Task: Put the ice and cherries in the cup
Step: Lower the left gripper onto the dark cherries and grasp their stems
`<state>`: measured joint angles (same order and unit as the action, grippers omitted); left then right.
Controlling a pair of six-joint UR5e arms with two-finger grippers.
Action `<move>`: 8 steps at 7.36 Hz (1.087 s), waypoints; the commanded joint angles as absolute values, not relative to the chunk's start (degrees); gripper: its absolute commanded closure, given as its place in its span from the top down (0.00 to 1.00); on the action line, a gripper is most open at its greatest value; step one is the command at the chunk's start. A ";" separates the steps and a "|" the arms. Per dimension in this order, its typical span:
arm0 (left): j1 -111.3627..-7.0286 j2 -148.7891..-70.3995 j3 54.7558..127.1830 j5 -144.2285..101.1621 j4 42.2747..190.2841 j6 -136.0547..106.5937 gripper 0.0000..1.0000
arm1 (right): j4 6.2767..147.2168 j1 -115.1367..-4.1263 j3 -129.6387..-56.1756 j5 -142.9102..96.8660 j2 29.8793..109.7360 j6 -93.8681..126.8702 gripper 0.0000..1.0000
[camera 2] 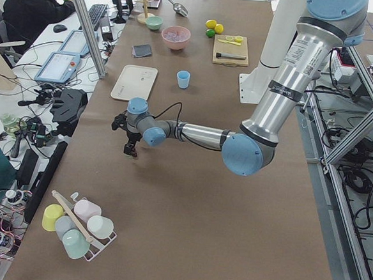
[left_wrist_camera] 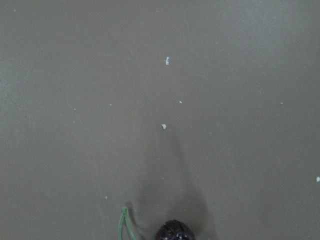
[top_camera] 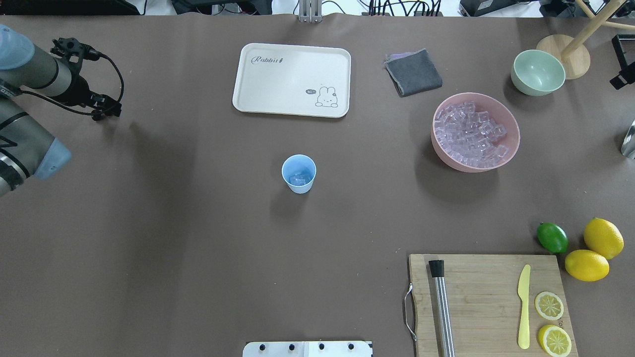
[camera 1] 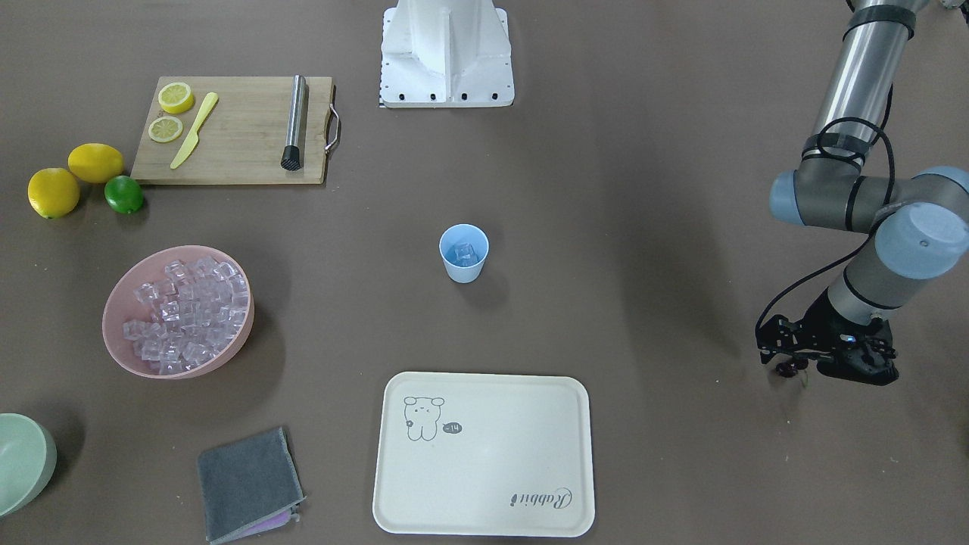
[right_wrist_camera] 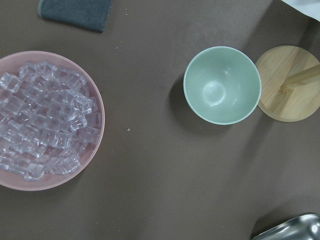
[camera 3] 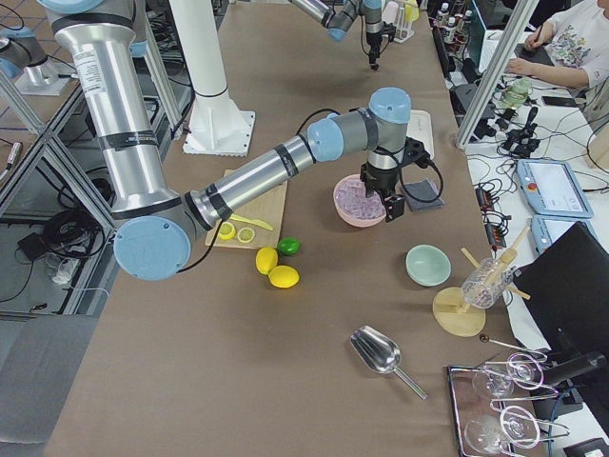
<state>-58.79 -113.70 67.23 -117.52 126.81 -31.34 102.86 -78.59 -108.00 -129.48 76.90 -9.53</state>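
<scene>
Left arm reaches out low at the tabletop (camera 1: 643, 227) edge, wrist bent down, left tool (camera 1: 791, 365) clamped on the cherries (left_wrist_camera: 174, 231), just above the surface. Well apart from the cup (camera 1: 463, 253), which holds some ice (camera 1: 464, 252). Right arm is stretched out, right tool (camera 3: 392, 208) pointing down off to the side of the pink bowl (camera 3: 343, 211); can't tell its state.

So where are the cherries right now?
In the front-facing view the cherries hang from the left tool at the far right edge, well apart from the cup at the view's centre.
</scene>
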 commanded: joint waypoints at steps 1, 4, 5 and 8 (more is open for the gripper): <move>-58.80 -113.82 66.36 -117.42 126.83 -31.46 0.77 | 102.74 -78.84 -108.10 -129.20 77.34 -10.46 0.99; -58.89 -113.73 65.66 -117.77 126.74 -31.99 0.52 | 102.74 -78.84 -109.07 -128.94 77.69 -10.37 0.99; -58.89 -113.73 65.65 -117.77 126.74 -31.99 0.36 | 102.74 -78.84 -109.07 -128.76 77.61 -10.37 0.99; -60.90 -114.95 66.62 -121.02 126.65 -33.66 0.00 | 101.87 -78.75 -108.90 -128.67 78.05 -10.37 0.99</move>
<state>-59.91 -114.14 66.14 -119.79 126.70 -33.53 102.10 -78.83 -108.99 -128.71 77.85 -10.35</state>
